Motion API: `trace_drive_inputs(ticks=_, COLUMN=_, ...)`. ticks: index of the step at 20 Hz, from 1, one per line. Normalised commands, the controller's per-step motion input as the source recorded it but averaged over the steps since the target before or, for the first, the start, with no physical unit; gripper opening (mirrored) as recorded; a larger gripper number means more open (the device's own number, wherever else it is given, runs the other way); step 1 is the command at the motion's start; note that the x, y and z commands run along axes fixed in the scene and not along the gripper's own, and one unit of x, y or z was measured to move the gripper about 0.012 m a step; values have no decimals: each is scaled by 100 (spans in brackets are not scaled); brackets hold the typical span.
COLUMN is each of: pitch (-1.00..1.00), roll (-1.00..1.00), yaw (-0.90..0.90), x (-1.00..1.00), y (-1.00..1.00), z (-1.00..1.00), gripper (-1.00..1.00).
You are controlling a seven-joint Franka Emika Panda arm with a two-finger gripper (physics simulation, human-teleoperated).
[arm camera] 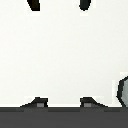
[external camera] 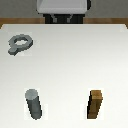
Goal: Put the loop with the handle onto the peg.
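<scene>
The loop with the handle (external camera: 20,43) lies flat on the white table (external camera: 65,65) at the exterior view's far left, its stubby handle pointing toward the left edge. The peg (external camera: 34,104), a dark grey upright cylinder, stands near the front on the left. In the wrist view the two dark fingertips (arm camera: 34,4) of my gripper (arm camera: 59,4) show, wide apart and open, with bare table between them. A grey piece cut off by that frame's edge looks like part of the loop (arm camera: 123,90). The gripper is at the top of the exterior view.
A brown wooden block (external camera: 96,104) stands upright at the front on the exterior view's right, level with the peg. The robot's base (external camera: 62,10) sits behind the table's far edge, and the lower ends of the block and the peg show dark at the top of the wrist view.
</scene>
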Motion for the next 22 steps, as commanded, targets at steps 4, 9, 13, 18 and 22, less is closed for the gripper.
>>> trace_drive_inputs(ticks=4, pitch=0, roll=0, yaw=0, x=0, y=0, z=0, gripper=100)
trace_drive_inputs(ticks=9, pitch=0, roll=0, yaw=0, x=0, y=-20, z=0, gripper=100)
trace_drive_inputs(ticks=13, pitch=0, roll=0, yaw=0, x=0, y=-50, z=0, gripper=100)
trace_drive_inputs(ticks=18, pitch=0, roll=0, yaw=0, x=0, y=-100, z=0, gripper=100)
trace_drive_inputs(ticks=22, pitch=0, roll=0, yaw=0, x=0, y=-100, z=0, gripper=100)
